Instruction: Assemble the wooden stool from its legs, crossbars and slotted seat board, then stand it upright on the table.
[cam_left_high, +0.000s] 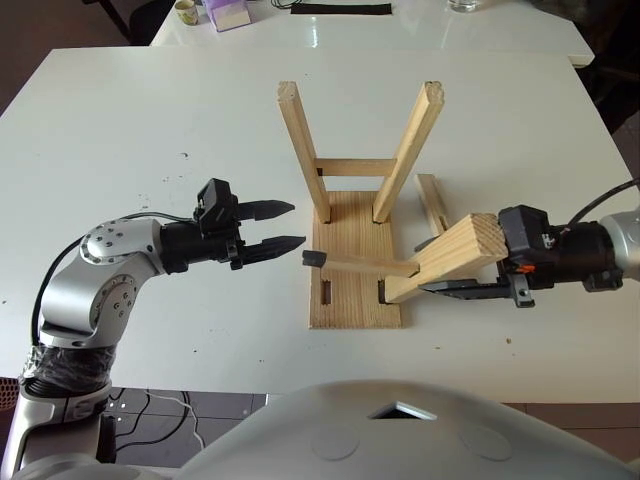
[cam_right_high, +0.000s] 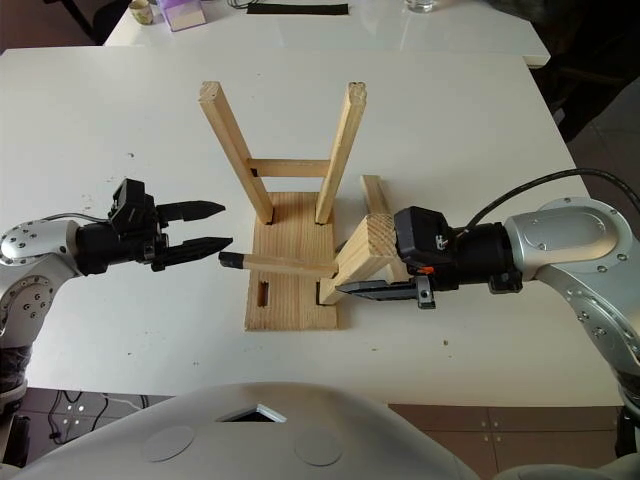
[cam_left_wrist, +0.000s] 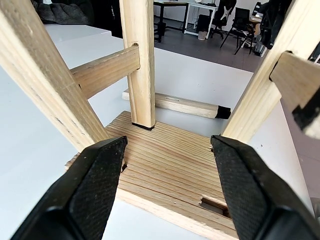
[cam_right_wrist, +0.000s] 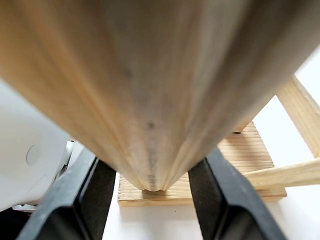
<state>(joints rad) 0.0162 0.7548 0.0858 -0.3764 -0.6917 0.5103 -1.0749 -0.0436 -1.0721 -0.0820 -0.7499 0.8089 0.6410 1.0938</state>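
Bright, even light; only soft, faint shadows fall on the white table.

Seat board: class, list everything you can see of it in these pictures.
The seat board is a pale wooden rectangle with lengthwise grain, lying flat on the white table. Two legs stand in its far slots. The near left slot is empty; a third leg leans with its foot at the near right slot, whether seated I cannot tell.
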